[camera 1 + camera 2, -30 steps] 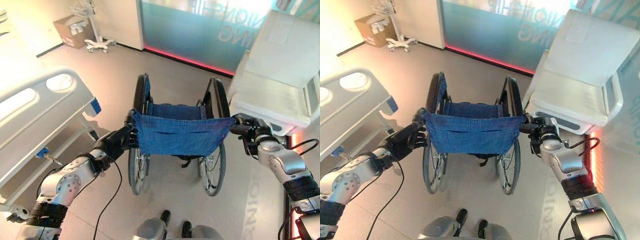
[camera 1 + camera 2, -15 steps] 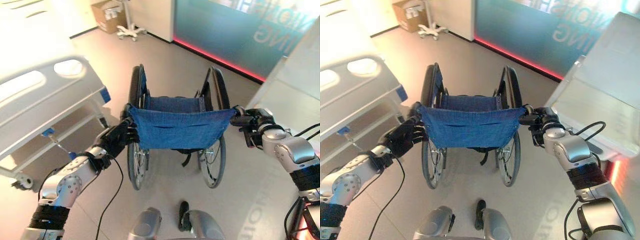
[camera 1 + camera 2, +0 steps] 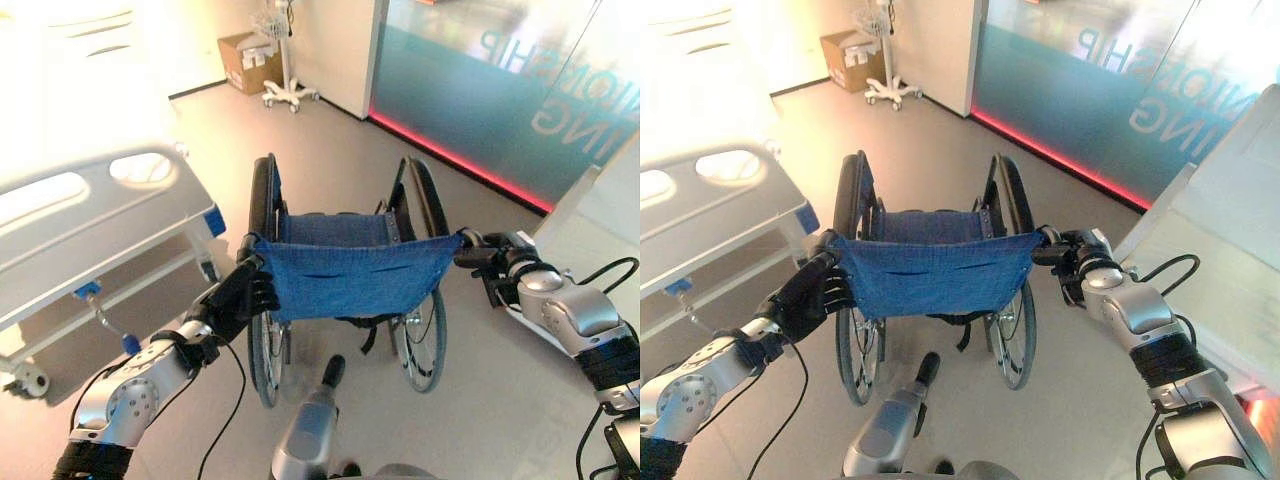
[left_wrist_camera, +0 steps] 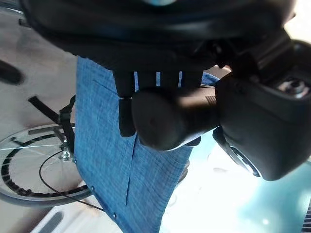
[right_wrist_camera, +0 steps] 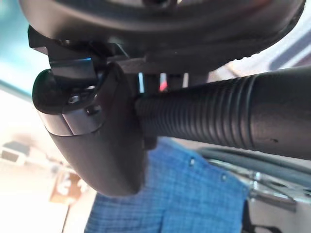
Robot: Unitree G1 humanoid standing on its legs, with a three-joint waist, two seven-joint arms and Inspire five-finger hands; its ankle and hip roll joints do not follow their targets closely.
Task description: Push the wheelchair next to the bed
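Note:
A wheelchair (image 3: 350, 270) with a blue cloth back and seat and black wheels stands in front of me, facing away. My left hand (image 3: 240, 293) is curled round its left push handle (image 4: 167, 116). On the other side my right hand (image 3: 500, 262) grips the ribbed black right push handle (image 5: 228, 119). A white hospital bed (image 3: 90, 225) with a grey side rail stands at the left, its foot end close to the wheelchair's left wheel (image 3: 262, 200).
A white chair (image 3: 1240, 250) lies at the right. At the far end stand a teal glass wall (image 3: 490, 90) with a red floor strip, a cardboard box (image 3: 245, 60) and a wheeled stand (image 3: 285, 90). Bare floor stretches ahead of the wheelchair.
The whole picture has shifted as I walk: the wheelchair has rolled forward and turned left toward the bed. Both hands keep their hold on the handles.

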